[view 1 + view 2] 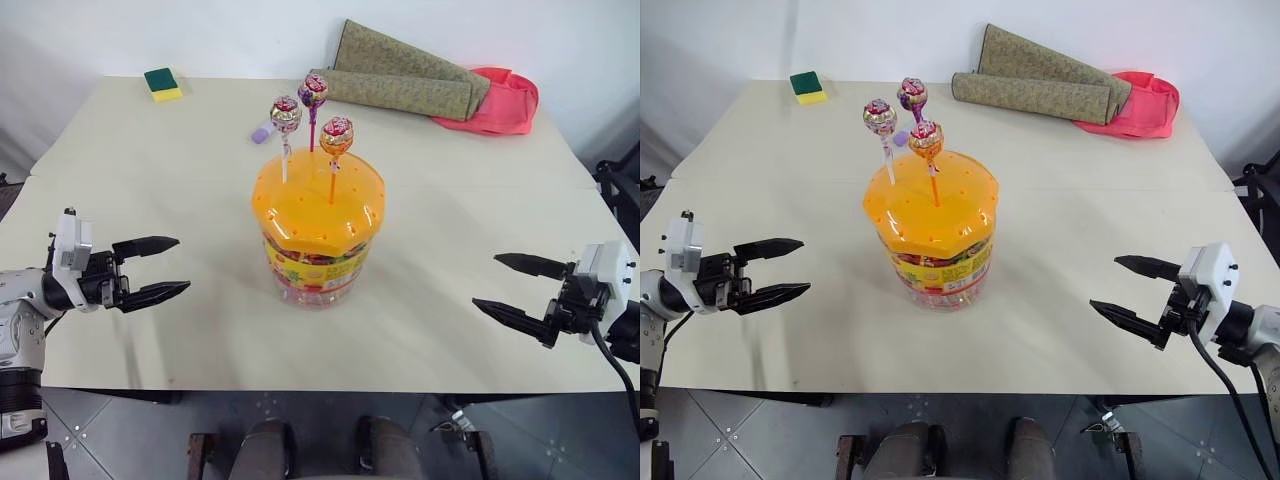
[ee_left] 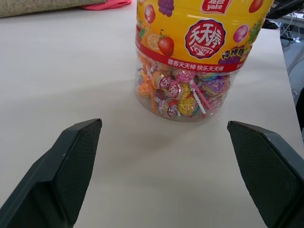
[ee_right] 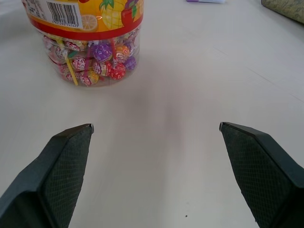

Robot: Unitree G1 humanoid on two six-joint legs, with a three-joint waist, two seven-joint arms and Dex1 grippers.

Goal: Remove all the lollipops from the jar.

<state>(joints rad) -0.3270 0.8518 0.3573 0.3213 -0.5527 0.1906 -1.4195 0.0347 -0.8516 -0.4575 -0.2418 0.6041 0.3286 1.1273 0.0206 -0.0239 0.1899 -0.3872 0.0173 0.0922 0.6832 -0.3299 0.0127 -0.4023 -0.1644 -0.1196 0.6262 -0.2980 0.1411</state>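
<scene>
Cream table [image 1: 470, 200], jar [image 1: 318, 235] labelled "yake", lollipops [image 1: 336, 135] in lid, both tools wide.

**Camera layout: one head stereo pair, two wrist cameras**

The cream-coloured rectangular table [image 1: 200, 330] is viewed from above and behind by both eye views, which are aimed forward and down; nearly the same field is shared, with the clear plastic jar with the domed orange lid [image 1: 318, 225] near the centre and the right eye view offset slightly sideways. Each wrist view is set low, close to the tabletop, and is aimed almost level along its own black two-fingered gripper: the left gripper [image 2: 164, 166] and the right gripper [image 3: 156, 164]. The jar's lower wall is taken close up from opposite sides by the two wrist views, so that part of the scene is shared with the eye views.
</scene>
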